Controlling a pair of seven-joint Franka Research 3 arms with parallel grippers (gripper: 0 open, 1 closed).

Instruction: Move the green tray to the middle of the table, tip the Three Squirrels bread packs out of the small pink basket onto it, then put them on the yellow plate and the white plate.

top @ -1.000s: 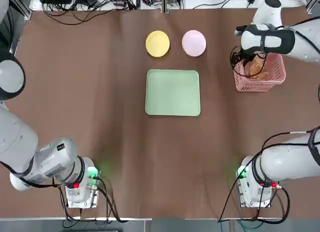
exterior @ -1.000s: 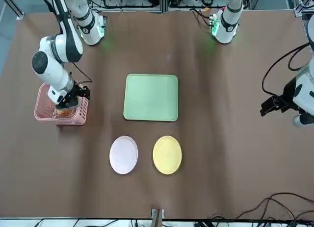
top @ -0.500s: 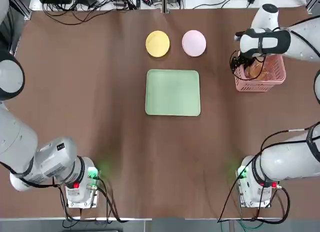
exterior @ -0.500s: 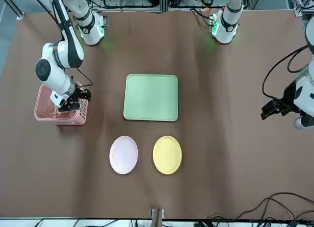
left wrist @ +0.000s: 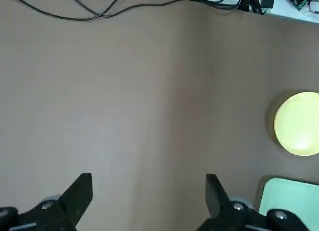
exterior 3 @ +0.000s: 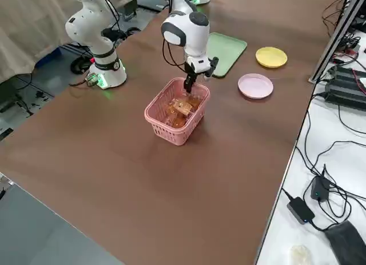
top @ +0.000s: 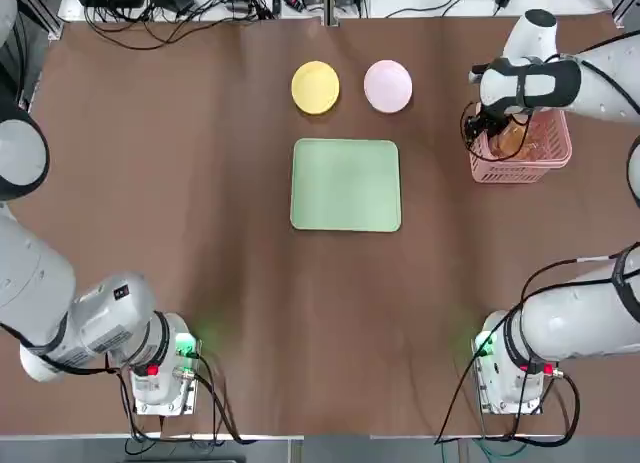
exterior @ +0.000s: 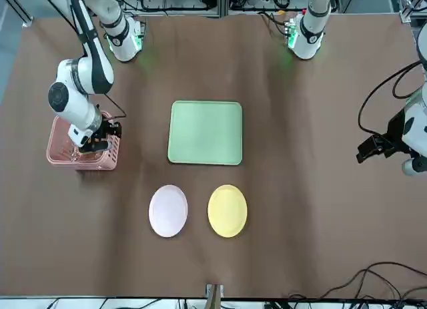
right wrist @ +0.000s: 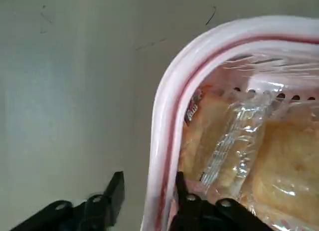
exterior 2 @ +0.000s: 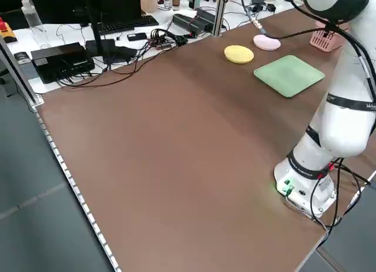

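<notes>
Bright, even overhead light, soft shadows; close wrist view slightly blurred.

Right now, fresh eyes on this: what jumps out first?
The right claw, straddling the rim of the small pink basket at the table's right edge, one finger inside and one outside. The basket holds a few Three Squirrels bread packs. Next, the bare green tray in the middle of the table, with the yellow plate and white plate side by side just beyond it.
</notes>
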